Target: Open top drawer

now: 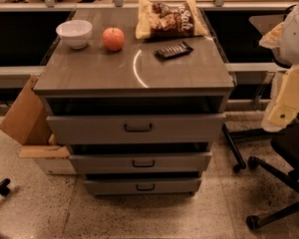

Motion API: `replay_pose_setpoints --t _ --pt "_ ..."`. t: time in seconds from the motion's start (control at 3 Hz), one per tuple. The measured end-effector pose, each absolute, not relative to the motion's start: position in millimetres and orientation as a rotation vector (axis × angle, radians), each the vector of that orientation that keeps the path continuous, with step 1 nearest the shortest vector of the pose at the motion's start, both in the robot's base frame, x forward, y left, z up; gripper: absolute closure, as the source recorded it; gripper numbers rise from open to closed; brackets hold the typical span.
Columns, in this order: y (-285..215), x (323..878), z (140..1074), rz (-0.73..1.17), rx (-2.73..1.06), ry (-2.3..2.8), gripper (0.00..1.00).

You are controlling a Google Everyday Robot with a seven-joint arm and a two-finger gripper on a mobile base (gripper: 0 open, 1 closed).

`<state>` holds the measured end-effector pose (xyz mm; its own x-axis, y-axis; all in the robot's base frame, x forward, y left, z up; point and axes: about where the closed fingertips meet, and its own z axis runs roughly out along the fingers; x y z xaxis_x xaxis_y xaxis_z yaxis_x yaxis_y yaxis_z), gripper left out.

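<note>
My arm (295, 31) is hanging in at the right edge and is cut off by it, its pale links folding downward. My gripper (287, 102) is showing only as a cream shape to the right of the cabinet (89, 71), well apart from it, so I cannot tell whether it is spread or closed. The top drawer (84, 129) is sitting just under the cabinet's top, its front and dark handle (138, 127) standing slightly forward, while the gap above it is lying in shadow and hiding the inside.
</note>
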<state>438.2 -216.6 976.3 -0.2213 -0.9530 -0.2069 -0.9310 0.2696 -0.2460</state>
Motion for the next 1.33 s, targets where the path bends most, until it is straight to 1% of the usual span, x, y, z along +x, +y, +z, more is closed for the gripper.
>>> replay_pose_setpoints --t 0.33,0.67,1.0,1.33 --pt "-215.9 438.4 977.0 -0.102 -1.723 2.225 0.0" --pt "-203.5 440.1 960.6 -0.054 -1.753 2.165 0.0" --pt "-179.8 441.7 924.1 0.047 -1.804 2.107 0.0" --pt "-179.8 441.7 924.0 0.047 -1.804 2.107 0.0"
